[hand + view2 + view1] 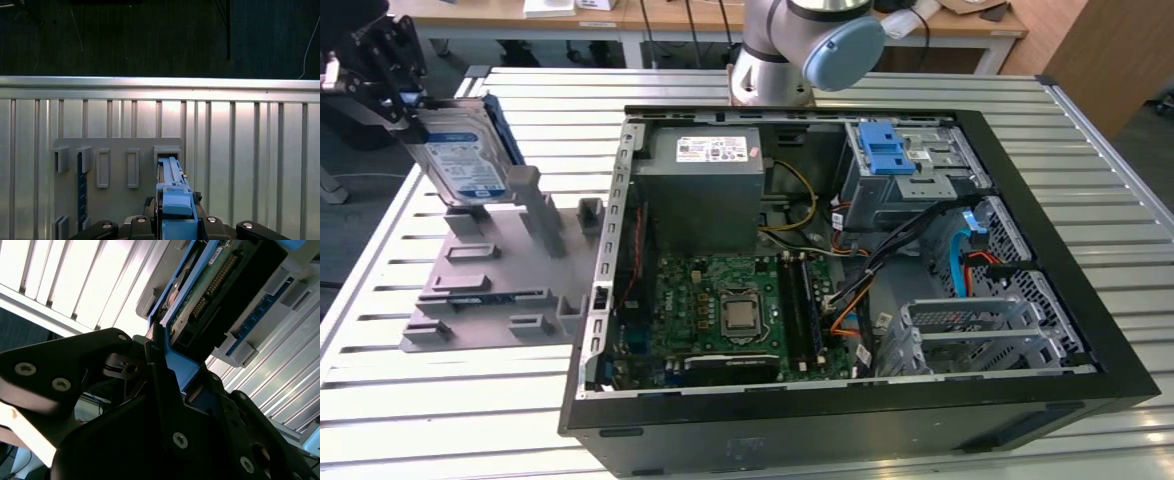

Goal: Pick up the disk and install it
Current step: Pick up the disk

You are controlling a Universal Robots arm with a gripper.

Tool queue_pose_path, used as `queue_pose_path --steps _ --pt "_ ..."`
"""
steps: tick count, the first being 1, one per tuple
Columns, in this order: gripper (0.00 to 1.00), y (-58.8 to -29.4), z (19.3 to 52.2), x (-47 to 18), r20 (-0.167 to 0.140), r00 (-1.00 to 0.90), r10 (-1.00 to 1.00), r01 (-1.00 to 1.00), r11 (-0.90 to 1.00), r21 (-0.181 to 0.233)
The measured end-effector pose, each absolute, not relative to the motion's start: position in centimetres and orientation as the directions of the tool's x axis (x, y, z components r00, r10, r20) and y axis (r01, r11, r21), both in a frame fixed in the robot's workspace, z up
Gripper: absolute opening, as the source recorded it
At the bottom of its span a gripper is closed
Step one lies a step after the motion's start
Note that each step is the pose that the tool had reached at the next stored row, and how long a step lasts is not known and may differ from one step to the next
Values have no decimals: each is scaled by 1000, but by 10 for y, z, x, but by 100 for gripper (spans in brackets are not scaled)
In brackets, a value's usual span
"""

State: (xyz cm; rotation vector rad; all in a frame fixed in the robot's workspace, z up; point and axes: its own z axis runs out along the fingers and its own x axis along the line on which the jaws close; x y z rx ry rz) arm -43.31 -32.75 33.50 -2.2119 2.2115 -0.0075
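One disk (pixel 460 155) upright at exterior view's far left, upper edge clamped in gripper (pixel 403 98), label side visible. Lower edge at grey fixture plate (pixel 467 285); cannot tell if touching or just clear. Open slatted table (pixel 454 420) near side of fixture; computer case (pixel 854 425) just beside fixture on exterior view's right. Drive bay (pixel 927 178) at case's near right corner, cables crowding it. Second wrist view: fingers (pixel 159 375) narrow on disk's blue edge, gripper body cut off by frame
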Motion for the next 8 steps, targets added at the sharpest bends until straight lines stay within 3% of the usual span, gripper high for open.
queue_pose_path --steps 8 --pt "36 -327 342 -433 -6 0 -1000 -1000 0 -13"
